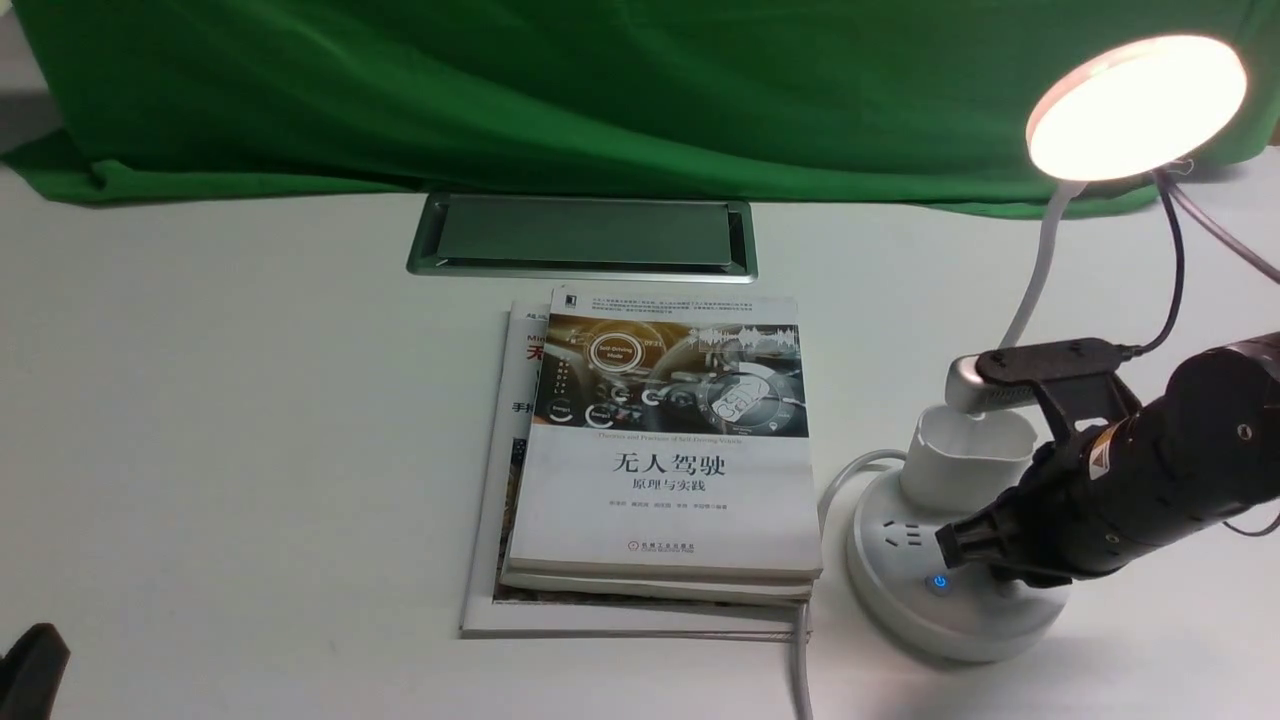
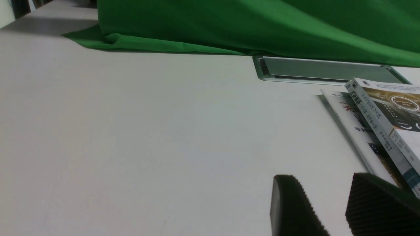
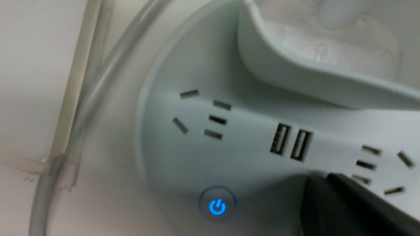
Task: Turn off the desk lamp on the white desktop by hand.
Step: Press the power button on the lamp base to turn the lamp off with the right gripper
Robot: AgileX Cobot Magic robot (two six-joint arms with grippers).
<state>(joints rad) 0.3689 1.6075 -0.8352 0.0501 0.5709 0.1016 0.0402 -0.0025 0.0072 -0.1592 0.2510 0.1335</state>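
Note:
The desk lamp stands at the right of the white desktop [image 1: 250,420], and its round head [image 1: 1137,105] glows brightly. A thin neck runs down to a cup holder [image 1: 965,455] on the round base [image 1: 900,600], which carries sockets [image 3: 200,114]. One power button [image 1: 939,582] [image 3: 217,207] shines blue. My right gripper [image 1: 955,545] [image 3: 323,178] is shut, empty, and points down at the base just beside that blue button. I cannot tell whether it touches the base. My left gripper [image 2: 320,180] [image 1: 30,670] is open and empty well above the near left of the desktop.
A stack of books [image 1: 660,450] [image 2: 387,124] lies mid-table, close to the lamp base. The lamp's grey cable [image 1: 800,650] runs between them to the front edge. A silver cable hatch [image 1: 582,235] sits behind the books, and green cloth [image 1: 600,90] covers the back.

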